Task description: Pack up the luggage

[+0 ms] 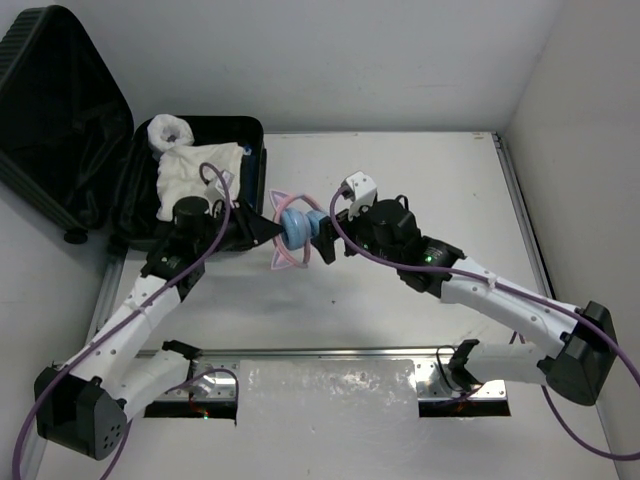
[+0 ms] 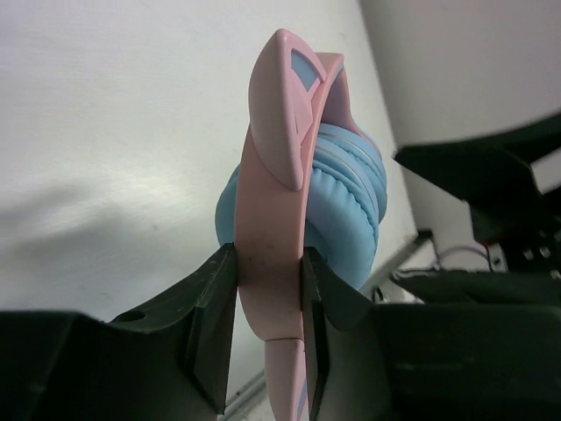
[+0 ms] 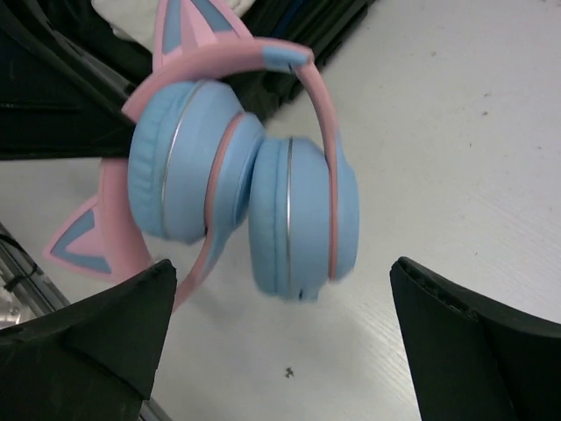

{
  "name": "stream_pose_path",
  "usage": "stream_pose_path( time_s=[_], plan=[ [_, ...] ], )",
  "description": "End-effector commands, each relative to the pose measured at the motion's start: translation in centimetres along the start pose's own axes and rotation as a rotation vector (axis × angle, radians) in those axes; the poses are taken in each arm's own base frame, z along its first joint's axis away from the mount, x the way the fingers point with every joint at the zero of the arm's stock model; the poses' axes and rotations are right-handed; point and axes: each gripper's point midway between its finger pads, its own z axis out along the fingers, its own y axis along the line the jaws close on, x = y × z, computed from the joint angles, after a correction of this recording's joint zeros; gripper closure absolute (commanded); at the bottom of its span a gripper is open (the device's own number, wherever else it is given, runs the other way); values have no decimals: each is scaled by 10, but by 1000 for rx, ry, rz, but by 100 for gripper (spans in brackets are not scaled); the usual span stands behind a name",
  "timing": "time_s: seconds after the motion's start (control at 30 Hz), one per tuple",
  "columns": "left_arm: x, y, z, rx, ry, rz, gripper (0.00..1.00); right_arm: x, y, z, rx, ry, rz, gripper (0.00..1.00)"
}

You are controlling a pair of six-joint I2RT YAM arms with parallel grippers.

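Luggage stands open at the upper left of the top view, with white cloth inside. Left claw is clamped on the pink band of the blue headphones, at frame centre just right of the luggage. Right claw is spread wide, just beside the headphones.

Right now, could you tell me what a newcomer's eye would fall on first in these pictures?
The pink-and-blue cat-ear headphones stand out at mid-table, their pink band clamped in the left gripper while the open right gripper faces them. Next comes the luggage, lying open at the far left with white cloth items inside.
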Motion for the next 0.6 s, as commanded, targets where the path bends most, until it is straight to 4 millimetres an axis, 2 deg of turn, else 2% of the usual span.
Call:
stream_pose_path(
  time_s=[0.0,0.03,0.1,0.13,0.17,0.2,0.23,0.27,0.3,0.33,0.37,0.4,0.43,0.47,0.5,0.53,0.57],
  plan=[
    [-76,-27,-24,-71,-245,100,100,-51,0,-9,0,-133,17,1],
    [-96,-29,-34,-108,-291,119,100,-43,-5,-10,18,-99,3,1],
    [-114,-17,-39,-181,-314,113,100,-40,-19,-13,70,-88,0,1],
    [-132,-12,-50,-198,-346,108,100,-36,-23,-14,80,-82,-3,1],
    [-139,-2,-50,-214,-350,93,100,-37,-31,-17,100,-90,2,1],
    [-156,-2,-58,-224,-385,101,100,-34,-36,-19,115,-82,4,1],
    [-171,28,-74,-378,-421,105,100,-29,-41,-20,124,-69,1,1],
    [-200,59,-99,-578,-487,124,100,-29,-48,-26,145,-73,-1,1],
    [-203,58,-99,-592,-469,142,100,-28,-49,-27,152,-68,-2,1],
    [-223,84,-127,-774,-552,129,100,-25,-51,-28,156,-62,-13,1],
    [-231,106,-129,-864,-531,130,100,-26,-51,-33,157,-71,-15,1],
    [-248,105,-147,-941,-545,151,100,-25,-52,-35,162,-69,-18,1],
    [-258,120,-167,-1096,-582,142,100,-19,-54,-37,166,-63,-20,1],
    [-264,139,-162,-1166,-541,156,100,-20,-54,-41,166,-73,-21,1],
    [-285,135,-170,-1208,-562,216,100,-18,-54,-42,165,-70,-23,1],
    [-293,153,-166,-1279,-533,233,100,-13,-55,-43,166,-61,-25,1],
    [-309,149,-165,-1284,-535,277,100,-11,-56,-46,168,-61,-25,1]
  ],
)
